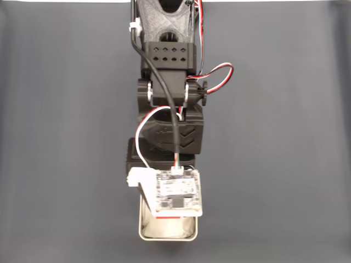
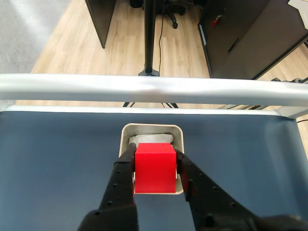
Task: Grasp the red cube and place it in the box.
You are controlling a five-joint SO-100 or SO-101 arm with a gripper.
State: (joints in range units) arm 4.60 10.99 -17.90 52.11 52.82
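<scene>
In the wrist view, two black jaws reach up from the bottom edge and are closed against the left and right faces of the red cube, holding it between them. The cube is bright red with matte faces, and it sits squarely in the grip with its top face showing. It hangs directly over the box, a small square container with rounded corners and a pale rim; white wrinkled padding shows inside, just beyond the cube. Whether the cube touches the padding cannot be told.

In the fixed view, looking down from above, the black arm runs from the top edge down the middle, with red, white and black wires looping along it. A pale circuit board on the wrist covers most of the box. A thin strip of the red cube shows just under the board's lower edge, inside the box rim.

The box rests on a dark blue-grey surface. In the wrist view a silver rail crosses beyond the surface, with a wooden floor behind it.
</scene>
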